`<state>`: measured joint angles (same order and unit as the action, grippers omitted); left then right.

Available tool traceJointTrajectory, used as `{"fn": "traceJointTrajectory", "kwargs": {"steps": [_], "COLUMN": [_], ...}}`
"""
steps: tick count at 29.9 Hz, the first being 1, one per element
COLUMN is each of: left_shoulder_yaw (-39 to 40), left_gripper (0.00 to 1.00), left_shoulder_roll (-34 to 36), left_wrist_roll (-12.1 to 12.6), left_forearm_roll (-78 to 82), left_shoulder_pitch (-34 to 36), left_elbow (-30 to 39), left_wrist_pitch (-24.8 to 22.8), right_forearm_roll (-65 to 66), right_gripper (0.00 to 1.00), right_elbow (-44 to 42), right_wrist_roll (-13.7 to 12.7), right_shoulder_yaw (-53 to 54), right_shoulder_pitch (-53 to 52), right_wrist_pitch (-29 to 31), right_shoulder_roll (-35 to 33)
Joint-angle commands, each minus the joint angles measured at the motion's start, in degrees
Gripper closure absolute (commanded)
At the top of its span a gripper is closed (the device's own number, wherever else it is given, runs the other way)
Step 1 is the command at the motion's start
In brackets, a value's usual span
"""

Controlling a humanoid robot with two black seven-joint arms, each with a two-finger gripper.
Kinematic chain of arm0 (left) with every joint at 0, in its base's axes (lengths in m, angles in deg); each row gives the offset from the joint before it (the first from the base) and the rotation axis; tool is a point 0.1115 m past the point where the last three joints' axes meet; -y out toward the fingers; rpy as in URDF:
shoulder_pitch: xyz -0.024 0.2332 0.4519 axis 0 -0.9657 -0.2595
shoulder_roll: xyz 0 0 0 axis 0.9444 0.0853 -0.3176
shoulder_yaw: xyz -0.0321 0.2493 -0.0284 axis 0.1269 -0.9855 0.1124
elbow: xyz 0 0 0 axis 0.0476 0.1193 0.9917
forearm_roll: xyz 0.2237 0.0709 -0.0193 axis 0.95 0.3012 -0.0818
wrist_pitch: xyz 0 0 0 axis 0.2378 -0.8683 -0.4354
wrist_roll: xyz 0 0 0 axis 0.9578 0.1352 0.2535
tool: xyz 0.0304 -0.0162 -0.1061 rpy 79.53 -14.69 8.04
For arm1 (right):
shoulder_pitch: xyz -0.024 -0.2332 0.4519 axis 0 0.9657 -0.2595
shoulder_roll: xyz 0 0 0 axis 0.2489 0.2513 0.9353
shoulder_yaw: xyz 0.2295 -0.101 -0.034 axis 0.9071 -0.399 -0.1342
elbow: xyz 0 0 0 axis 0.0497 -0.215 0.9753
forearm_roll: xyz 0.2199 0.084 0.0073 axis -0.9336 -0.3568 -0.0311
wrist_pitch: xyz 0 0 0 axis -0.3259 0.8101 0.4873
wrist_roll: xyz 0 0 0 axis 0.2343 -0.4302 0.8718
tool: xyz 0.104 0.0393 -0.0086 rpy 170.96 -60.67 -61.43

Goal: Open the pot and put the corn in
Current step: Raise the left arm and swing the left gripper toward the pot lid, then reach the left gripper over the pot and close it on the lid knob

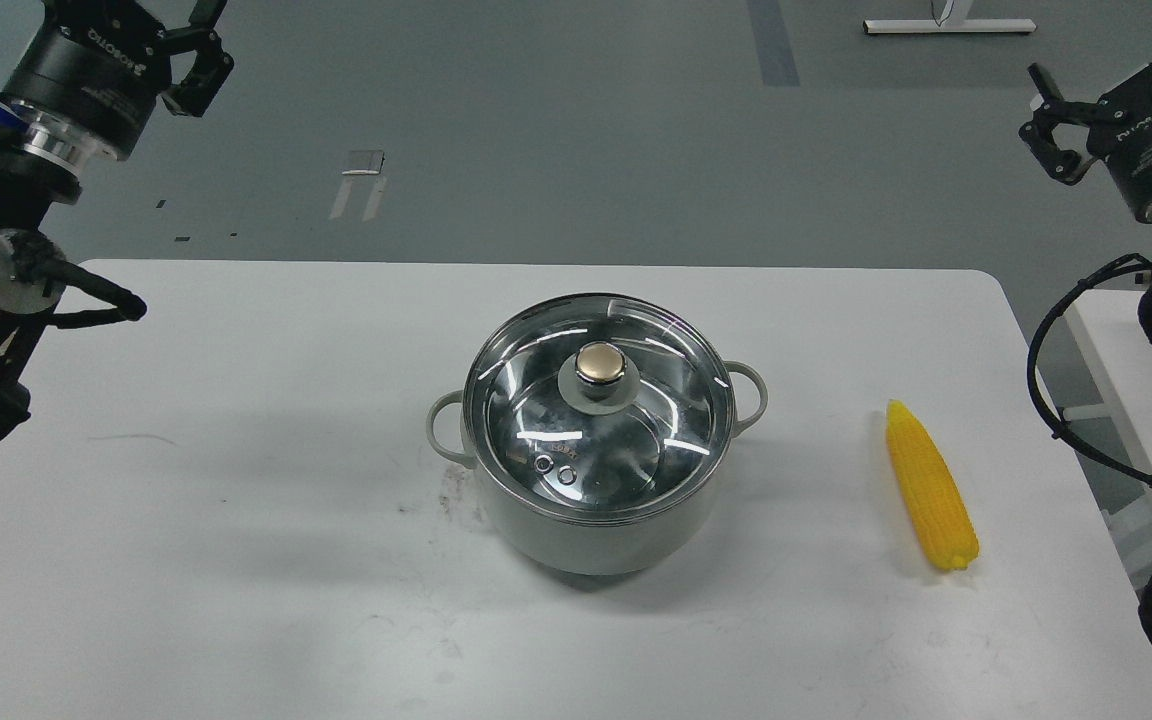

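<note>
At the table's (236, 600) centre the pot (596, 520) sits lidded, knob (601, 364) below and between both raised arms, the corn (931, 490) lying lengthwise right of it, nearer the right pincer (1051, 130); both it and the left pincer (201, 60) hang spread, empty.
</note>
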<state>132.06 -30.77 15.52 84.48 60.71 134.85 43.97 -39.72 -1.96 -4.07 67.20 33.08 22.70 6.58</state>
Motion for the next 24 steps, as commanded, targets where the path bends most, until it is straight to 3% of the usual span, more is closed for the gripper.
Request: {"fn": "traceJointTrajectory", "kwargs": {"steps": [1, 6, 12, 15, 17, 19, 24], "left_shoulder_yaw": [0.3, 0.1, -3.5, -7.8, -11.8, -15.5, -22.9], "left_gripper": [0.04, 0.08, 0.08, 0.08, 0.12, 0.12, 0.12], "left_shoulder_roll": [1.7, 2.9, 1.8, 0.7, 0.2, -0.1, -2.9], "left_wrist_roll": [-0.2, -0.3, -0.9, -2.2, -6.1, -6.3, -5.7], "left_forearm_roll": [13.0, 39.7, 69.3, 79.1, 89.8, 95.5, 98.9], "left_shoulder_pitch": [0.2, 0.3, 0.0, 0.2, 0.0, -0.1, 0.2], "left_elbow": [5.3, 21.8, 33.2, 34.1, 34.5, 34.4, 33.8], "left_wrist_pitch": [0.8, 4.6, 4.8, 5.8, 10.6, 15.0, 18.3], "right_forearm_roll": [-0.9, -2.7, -2.7, -2.7, -2.8, -2.8, -2.8], "right_gripper": [0.00, 0.00, 0.00, 0.00, 0.00, 0.00, 0.00], "right_elbow": [0.0, 0.0, 0.1, 0.2, 0.5, 1.1, 2.3], "right_wrist_roll": [0.0, 0.1, 0.3, 0.4, 0.4, 0.4, 0.5], "right_shoulder_yaw": [0.1, 0.1, 0.1, 0.3, 0.5, 0.6, 0.6], "right_shoulder_pitch": [0.3, 0.7, 0.9, 1.0, 1.2, 1.6, 2.7], "right_wrist_pitch": [0.0, 0.0, 0.0, 0.0, 0.0, 0.0, 0.0], "right_shoulder_roll": [-0.3, -0.5, -0.6, -0.6, -0.6, -0.6, -0.5]}}
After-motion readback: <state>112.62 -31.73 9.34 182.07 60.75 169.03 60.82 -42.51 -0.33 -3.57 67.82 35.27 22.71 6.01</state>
